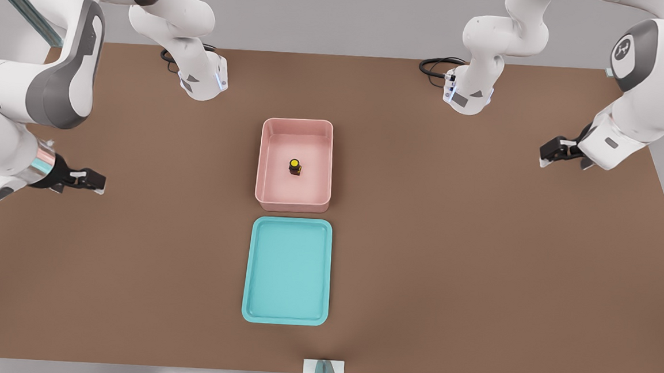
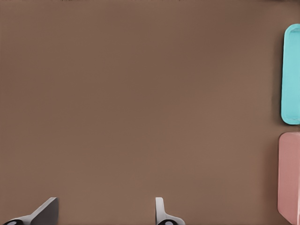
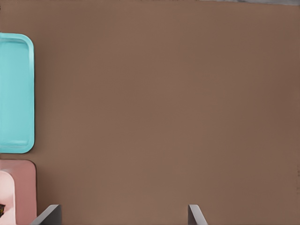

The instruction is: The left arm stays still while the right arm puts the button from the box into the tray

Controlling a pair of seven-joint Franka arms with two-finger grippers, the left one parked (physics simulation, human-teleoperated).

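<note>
— Where is the button (image 1: 294, 166)?

— Inside the pink box (image 1: 266, 165). It stands upright near the middle of the floor with its yellow cap facing up, and it touches none of the walls.

— And the tray (image 1: 253, 274)?

— It lies flat on the brown tabletop (image 1: 448, 263), just beside the box, on the side nearer the front camera. A narrow strip of tabletop shows between them. Their long sides run the same way, and nothing lies in the tray.

— Where is the right arm (image 1: 38, 93)?

— It comes in on the front view's left. Its hand (image 1: 97, 181) hangs over bare tabletop, well apart from both containers, at about the level of the box's near end.

— What state is the hand in?

— It is spread wide and holds nothing. In the right wrist view the hand (image 3: 124, 216) shows only its two fingertips (image 3: 50, 214) at the edge of the picture, with plain brown tabletop between them.

— Does that camera see the containers?

— Only partly. The turquoise tray (image 3: 18, 93) and a corner of the pink box (image 3: 21, 187) sit at one side of its picture, both clear of the fingers.
</note>
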